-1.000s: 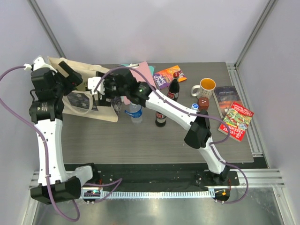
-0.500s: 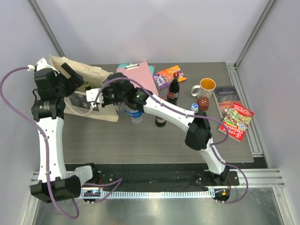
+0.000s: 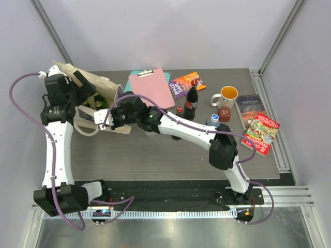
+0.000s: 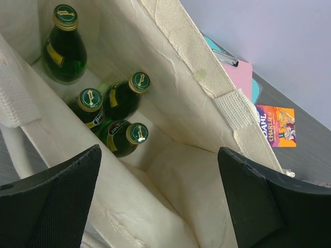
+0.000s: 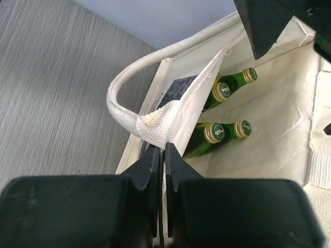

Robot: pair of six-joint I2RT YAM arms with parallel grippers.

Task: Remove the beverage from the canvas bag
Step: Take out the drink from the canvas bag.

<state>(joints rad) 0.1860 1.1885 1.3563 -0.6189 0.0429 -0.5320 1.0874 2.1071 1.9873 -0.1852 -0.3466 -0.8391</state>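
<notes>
Here, green bottles (image 4: 120,101) in canvas bag (image 4: 155,72)

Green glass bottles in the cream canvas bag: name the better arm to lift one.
Left: the left pincer hangs open above the green glass bottles in the cream canvas bag; right pincer grips its rim.

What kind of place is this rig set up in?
Probably a lab test booth: plain white walls, aluminium frame posts, and a grey table strewn with props like a mug and books.

Pink clipboard (image 3: 151,87), white mug (image 3: 226,96), red book (image 3: 260,134), dark book (image 3: 250,110)
</notes>
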